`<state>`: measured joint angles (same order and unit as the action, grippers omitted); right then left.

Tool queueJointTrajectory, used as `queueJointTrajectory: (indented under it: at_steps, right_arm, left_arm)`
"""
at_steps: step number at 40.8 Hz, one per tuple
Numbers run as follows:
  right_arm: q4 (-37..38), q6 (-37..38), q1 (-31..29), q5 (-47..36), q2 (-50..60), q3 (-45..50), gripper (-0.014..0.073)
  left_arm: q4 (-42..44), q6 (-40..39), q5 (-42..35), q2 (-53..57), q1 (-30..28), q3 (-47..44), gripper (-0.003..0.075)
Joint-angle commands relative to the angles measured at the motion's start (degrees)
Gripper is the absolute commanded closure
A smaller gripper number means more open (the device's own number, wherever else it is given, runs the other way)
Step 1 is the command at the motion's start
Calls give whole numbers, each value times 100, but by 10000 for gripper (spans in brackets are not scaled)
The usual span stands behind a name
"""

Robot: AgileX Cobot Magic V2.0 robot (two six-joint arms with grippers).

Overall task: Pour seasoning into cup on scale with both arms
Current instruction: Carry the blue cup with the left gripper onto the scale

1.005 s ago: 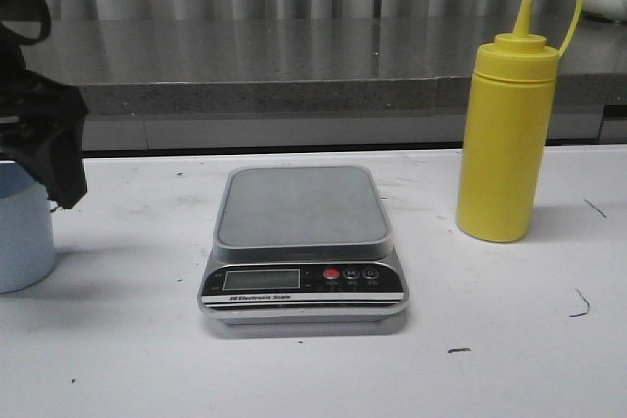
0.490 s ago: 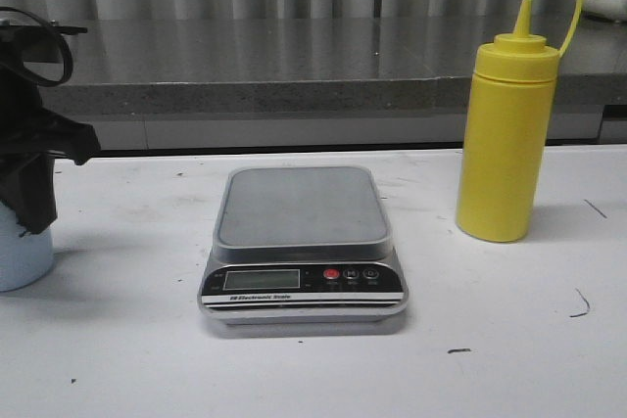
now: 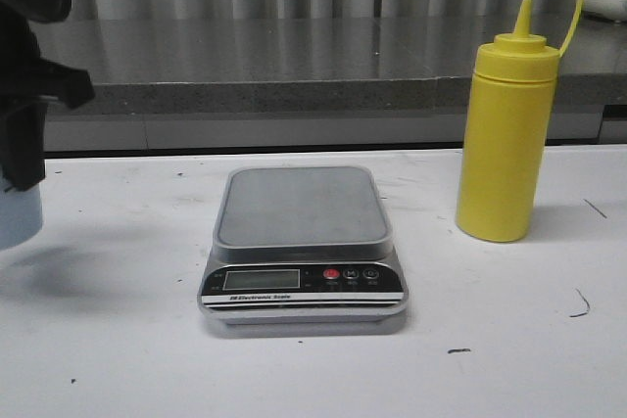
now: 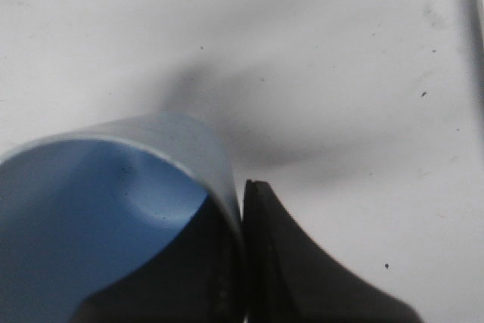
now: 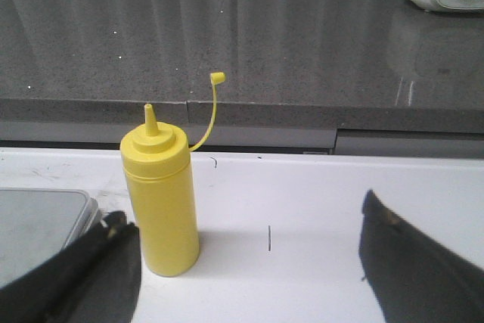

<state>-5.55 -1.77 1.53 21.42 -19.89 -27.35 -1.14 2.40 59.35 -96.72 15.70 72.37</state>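
Left claw [image 4: 243, 262] pinches cup [image 3: 18, 214] wall, well left of scale [image 3: 302, 242]. Keep cup level, set centred on platform. Right claw [image 5: 242, 262] wide open, empty; bottle [image 3: 506, 139] right of scale.

We see a scuffed white table [image 3: 127, 359]; scale [image 3: 302, 242] at center, yellow seasoning bottle [image 3: 506, 134] upright at its 2 o'clock, well apart from it.

The scale [image 3: 302, 244] front panel reads — seemingly — "Electronic Scale"; its button marks are too small.
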Motion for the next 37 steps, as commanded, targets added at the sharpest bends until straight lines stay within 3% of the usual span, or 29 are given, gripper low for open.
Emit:
queueJointTrajectory:
  at_steps: [1,22,37]
  right_arm:
    - [-5,-40,-9,-479,-83,-168,-12]
    - [-5,-40,-9,-439,-83,-168,-12]
    - [-5,-40,-9,-433,-83,-168,-12]
  left_arm:
    - [-19,12,363,208,206,546,740]
    - [-19,-31,1053,-1376,2000,3022,740]
    - [-12,-31,1322,-2362,2609,4444,740]
